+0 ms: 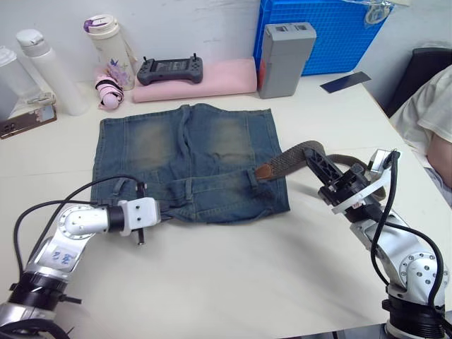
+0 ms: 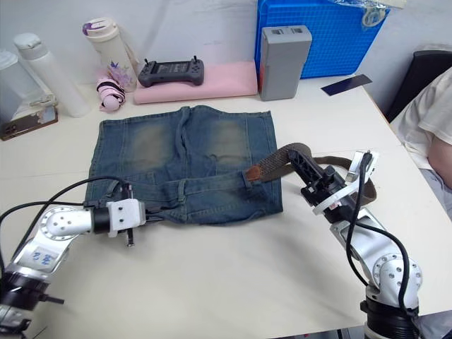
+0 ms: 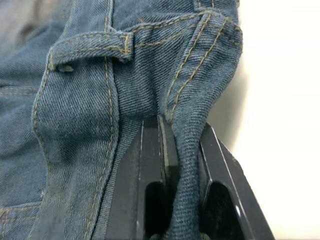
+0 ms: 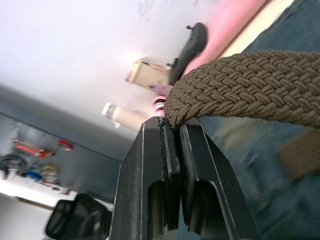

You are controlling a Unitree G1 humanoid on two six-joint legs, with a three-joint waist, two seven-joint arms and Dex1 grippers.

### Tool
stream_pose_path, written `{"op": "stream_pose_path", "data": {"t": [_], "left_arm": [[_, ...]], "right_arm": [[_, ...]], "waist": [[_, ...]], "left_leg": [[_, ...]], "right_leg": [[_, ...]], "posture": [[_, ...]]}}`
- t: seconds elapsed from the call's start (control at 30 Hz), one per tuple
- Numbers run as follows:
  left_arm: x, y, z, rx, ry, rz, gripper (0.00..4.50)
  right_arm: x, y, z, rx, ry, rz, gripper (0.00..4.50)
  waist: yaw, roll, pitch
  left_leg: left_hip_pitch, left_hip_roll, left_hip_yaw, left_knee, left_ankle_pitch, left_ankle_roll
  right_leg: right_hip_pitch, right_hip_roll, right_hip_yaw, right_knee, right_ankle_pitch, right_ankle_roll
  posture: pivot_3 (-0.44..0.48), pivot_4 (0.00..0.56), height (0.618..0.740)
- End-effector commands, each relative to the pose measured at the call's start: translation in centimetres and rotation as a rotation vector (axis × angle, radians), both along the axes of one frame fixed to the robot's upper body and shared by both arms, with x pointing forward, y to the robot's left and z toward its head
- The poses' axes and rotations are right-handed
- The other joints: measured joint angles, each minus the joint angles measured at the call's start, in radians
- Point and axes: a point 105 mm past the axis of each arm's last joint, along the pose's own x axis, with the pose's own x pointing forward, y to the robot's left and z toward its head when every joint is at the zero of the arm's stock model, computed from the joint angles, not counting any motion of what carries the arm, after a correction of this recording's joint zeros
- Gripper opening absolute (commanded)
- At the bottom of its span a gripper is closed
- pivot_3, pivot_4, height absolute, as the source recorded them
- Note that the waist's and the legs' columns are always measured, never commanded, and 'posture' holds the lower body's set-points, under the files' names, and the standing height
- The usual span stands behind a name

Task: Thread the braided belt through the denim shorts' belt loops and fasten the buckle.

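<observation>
1. Denim shorts: I see them lying flat on the white counter, waistband toward me, legs pointing to the back wall.
2. Left gripper: I have it at the waistband edge, left of centre. Its jaws pinch a fold of denim; in the left wrist view the cloth runs up between the two black fingers.
3. Belt loop: one stitched strip sits on the waistband just beyond that pinch. Another loop lies near the belt tip.
4. Braided belt: the woven strap arches from the right gripper across the right edge of the shorts. Its brown leather tip rests on the denim near the waistband. The rest of the strap trails off to the right, behind the gripper.
5. Right gripper: raised off the counter, to the right of the shorts. Its jaws are pressed on the braided strap, which I see clamped edgewise in the right wrist view.
6. Buckle: I cannot tell where it lies.
7. Back of counter: pink pad with a black controller on it, grey box, blue crate, white bottles, a phone.
8. A person's sleeve at the right edge.
</observation>
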Motion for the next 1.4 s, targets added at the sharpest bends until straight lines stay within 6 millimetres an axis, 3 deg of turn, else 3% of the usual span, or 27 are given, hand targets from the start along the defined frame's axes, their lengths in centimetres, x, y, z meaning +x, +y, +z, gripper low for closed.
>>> {"op": "stream_pose_path", "data": {"t": [0.03,0.1,0.2,0.33,0.43,0.53,0.8,0.97,1.13,1.4], "left_arm": [[-0.2,0.8,0.8,0.026,-0.026,0.029,0.04],[-0.2,0.7,0.9,-0.012,-0.01,0.043,1.06],[-0.7,0.5,1.0,-0.025,0.048,0.03,2.23],[-2.9,-0.8,3.5,-0.236,0.317,-0.036,4.06],[-3.4,-2.1,6.0,-0.385,0.434,-0.085,4.06],[-2.6,-4.2,7.1,-0.495,0.443,-0.122,4.06],[0.7,-7.0,5.3,-0.55,0.333,-0.087,4.06],[1.0,-7.3,5.2,-0.534,0.299,-0.097,4.06],[1.1,-7.2,4.8,-0.475,0.274,-0.108,4.06],[1.3,-7.0,5.3,-0.461,0.255,-0.111,4.06]], "right_arm": [[0.2,-0.3,0.0,-0.009,0.01,-0.027,0.0],[0.3,-0.3,-0.5,-0.017,0.035,-0.031,0.0],[0.6,-0.4,-1.2,-0.028,0.065,-0.04,0.0],[0.9,-0.5,-1.5,-0.034,0.08,-0.051,0.0],[1.3,-0.3,-1.8,-0.035,0.088,-0.054,0.0],[1.5,0.1,-2.4,-0.041,0.104,-0.043,0.0],[2.3,0.6,-3.9,-0.077,0.14,-0.067,0.0],[2.6,0.8,-4.2,-0.135,0.131,-0.091,0.0],[3.1,2.3,-4.5,-0.143,0.116,-0.102,0.0],[3.2,2.1,-4.3,-0.196,0.064,-0.156,0.0]], "waist": [[0.001,0.0,0.0],[0.001,0.0,0.0],[0.001,0.0,0.0],[-0.002,0.001,0.001],[0.0,0.001,0.001],[0.003,0.002,0.0],[-0.003,0.002,0.0],[-0.001,0.002,0.0],[-0.002,0.002,0.0],[-0.001,0.002,0.0]], "left_leg": [[0.0,0.0,0.0,0.0,0.0,0.0],[0.0,0.0,0.0,0.0,0.0,0.0],[0.0,0.0,0.0,0.0,0.0,0.0],[0.0,0.0,0.0,0.0,0.0,0.0],[0.0,0.0,0.0,0.0,0.001,0.0],[0.0,0.0,-0.001,0.001,0.001,0.001],[0.0,-0.001,0.0,0.001,0.001,0.001],[0.0,-0.001,0.0,0.002,0.002,0.0],[0.0,-0.001,0.0,0.003,0.001,0.0],[0.0,-0.001,0.0,0.004,0.001,0.0]], "right_leg": [[0.0,0.0,0.0,-0.002,0.0,0.0],[0.0,0.0,0.0,-0.003,0.0,0.0],[0.0,0.0,0.0,-0.002,0.0,0.0],[0.0,0.0,0.0,-0.002,0.0,0.0],[0.0,0.0,0.0,-0.002,0.0,0.0],[0.001,0.0,-0.001,-0.002,0.0,0.0],[0.001,0.0,0.0,0.002,0.0,0.001],[0.0,0.0,0.0,0.002,0.0,0.001],[0.0,0.0,0.0,0.002,0.0,0.001],[0.0,0.0,0.0,0.004,0.0,0.001]], "posture": [[0.0,0.15,0.709],[0.0,0.15,0.709],[0.0,0.15,0.709],[0.0,0.15,0.709],[0.0,0.15,0.709],[0.0,0.15,0.709],[0.0,0.15,0.709],[0.0,0.15,0.709],[0.0,0.15,0.709],[0.0,0.15,0.709]]}}
